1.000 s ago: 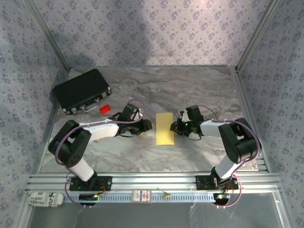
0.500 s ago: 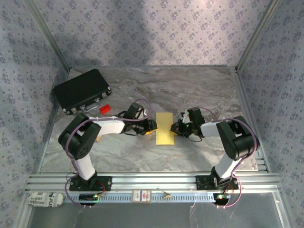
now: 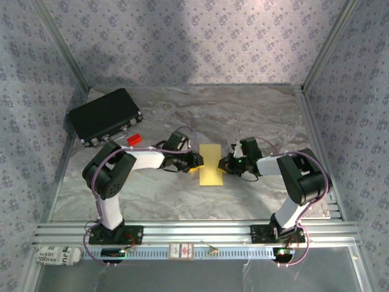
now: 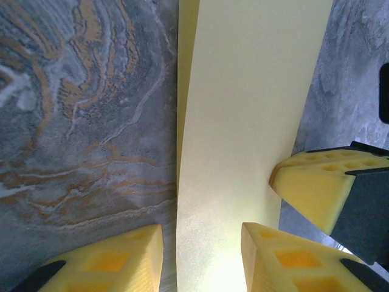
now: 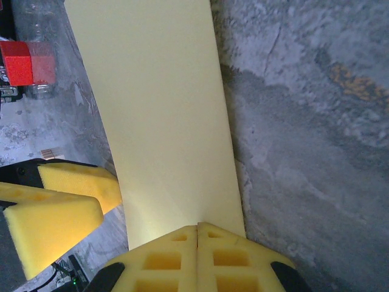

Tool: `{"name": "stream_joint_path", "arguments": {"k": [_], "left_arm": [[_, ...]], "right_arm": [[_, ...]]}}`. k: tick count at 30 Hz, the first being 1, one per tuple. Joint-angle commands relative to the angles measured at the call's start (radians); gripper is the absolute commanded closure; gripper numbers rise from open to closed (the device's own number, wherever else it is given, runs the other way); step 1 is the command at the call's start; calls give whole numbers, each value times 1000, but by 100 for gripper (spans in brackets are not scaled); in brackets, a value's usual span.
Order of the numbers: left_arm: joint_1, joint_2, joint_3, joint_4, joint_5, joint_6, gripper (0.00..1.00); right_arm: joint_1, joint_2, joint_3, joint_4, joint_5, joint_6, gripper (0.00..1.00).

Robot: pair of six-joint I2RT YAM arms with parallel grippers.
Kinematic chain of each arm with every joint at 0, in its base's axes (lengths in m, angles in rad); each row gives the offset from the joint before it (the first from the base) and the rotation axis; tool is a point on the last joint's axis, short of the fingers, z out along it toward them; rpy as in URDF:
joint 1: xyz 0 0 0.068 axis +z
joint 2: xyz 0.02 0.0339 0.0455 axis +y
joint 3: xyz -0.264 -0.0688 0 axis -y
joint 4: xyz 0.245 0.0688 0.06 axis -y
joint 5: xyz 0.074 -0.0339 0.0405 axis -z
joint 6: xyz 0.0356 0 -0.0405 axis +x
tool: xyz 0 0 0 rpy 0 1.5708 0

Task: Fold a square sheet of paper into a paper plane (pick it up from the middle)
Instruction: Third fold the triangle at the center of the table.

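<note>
The square sheet of paper [image 3: 211,164] lies flat mid-table, yellow and folded into a narrow upright rectangle, not a pointed paper plane. My left gripper [image 3: 193,163] sits at its left long edge. In the left wrist view the paper [image 4: 243,121] runs between the open left gripper [image 4: 203,243] and its foam fingers [image 4: 121,261]; the top layer's edge looks slightly lifted. My right gripper [image 3: 226,163] is at the right long edge. In the right wrist view the right gripper [image 5: 198,228] is shut, tips together on the paper [image 5: 158,109].
A black case [image 3: 103,115] lies at the back left, and a small red block [image 3: 134,139] sits just in front of it, beside the left forearm. The metal frame rail [image 3: 194,231] runs along the near edge. Patterned walls close in the table.
My left arm has swung right, bringing its gripper from short of the paper to the paper's left edge. The right gripper has shifted only slightly along the right edge.
</note>
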State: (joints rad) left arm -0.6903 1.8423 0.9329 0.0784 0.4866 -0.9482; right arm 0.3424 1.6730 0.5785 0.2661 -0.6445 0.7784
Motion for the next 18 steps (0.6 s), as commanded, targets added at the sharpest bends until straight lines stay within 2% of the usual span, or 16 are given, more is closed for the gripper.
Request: {"name": "stream_joint_path", "arguments": {"k": [1, 18], "left_arm": [[-14, 30, 25, -20, 15, 1, 64], [-24, 44, 28, -4, 17, -32, 73]], "right_arm": [[1, 35, -29, -113, 78, -6, 95], [0, 35, -27, -114, 81, -6, 95]]}}
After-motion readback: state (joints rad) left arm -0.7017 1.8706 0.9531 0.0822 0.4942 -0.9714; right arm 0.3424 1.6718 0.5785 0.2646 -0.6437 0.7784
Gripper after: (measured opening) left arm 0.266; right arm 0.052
